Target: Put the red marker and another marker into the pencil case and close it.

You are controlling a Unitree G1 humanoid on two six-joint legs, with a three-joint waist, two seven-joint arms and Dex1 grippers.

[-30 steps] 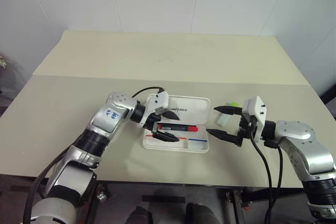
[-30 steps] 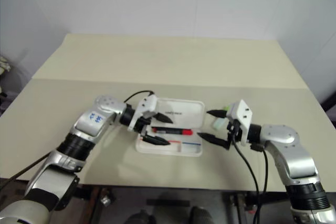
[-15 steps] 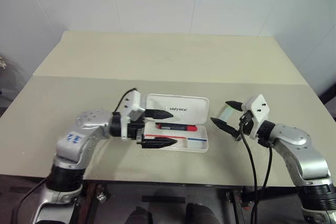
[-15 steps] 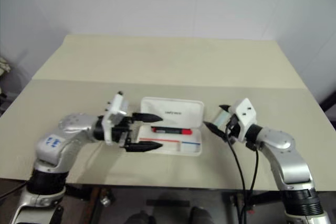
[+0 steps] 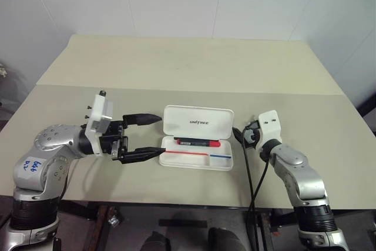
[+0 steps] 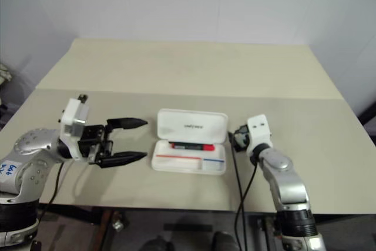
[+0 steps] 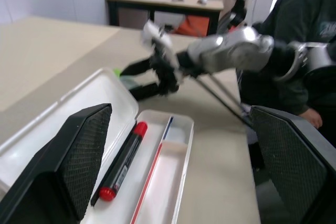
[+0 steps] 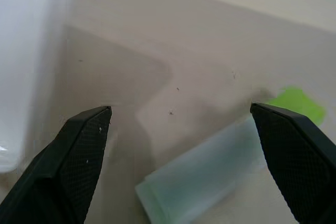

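Right now I see the flat white hard-plastic pencil case [image 5: 197,139] lying open at the middle of the pale beige table [image 5: 176,69], its lid tipped back toward twelve o'clock with small black lettering on it and a red and blue stripe along the tray floor. Inside the tray lies the slim red marker [image 5: 197,142], black barrel with a bright red cap, resting lengthwise along the edge nearest the lid, cap pointing toward three o'clock.

My left gripper [image 5: 147,136] sits at nine o'clock of the case, level and pointing toward it, its two black fingers spread wide with nothing between them. Its tips are just beside the case's short edge; I cannot tell whether the lower one touches it. In the left wrist view the marker [image 7: 119,162] lies in the tray between the two finger pads, and a person in dark clothing [image 7: 294,51] is seated beyond the table.

My right gripper [image 5: 242,135] is at three o'clock of the case, close to its edge. Its wrist view shows the fingers far apart and empty, straddling the short, thick light-green marker with a pale translucent part [image 8: 220,169], which lies on the tabletop outside the case.
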